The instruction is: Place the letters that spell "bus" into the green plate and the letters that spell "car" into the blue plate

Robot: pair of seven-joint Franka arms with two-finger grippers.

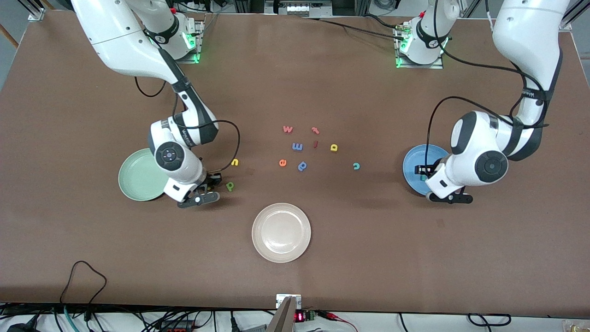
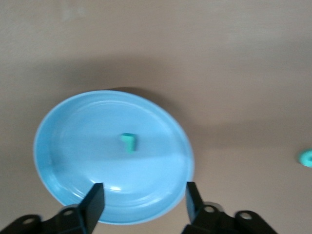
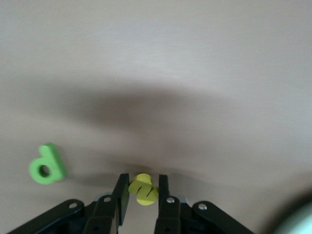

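Observation:
My right gripper is shut on the yellow s, low over the table between the green plate and the green b. The yellow u lies a little farther from the front camera than the b. My left gripper hangs open over the blue plate, nothing between its fingers. A teal r lies in that plate. The teal c and the yellow a rest on the table toward the middle.
A white plate sits nearest the front camera at mid-table. Other loose letters lie in the middle: a pink w, a pink r-like one, a blue m, an orange e and a blue p.

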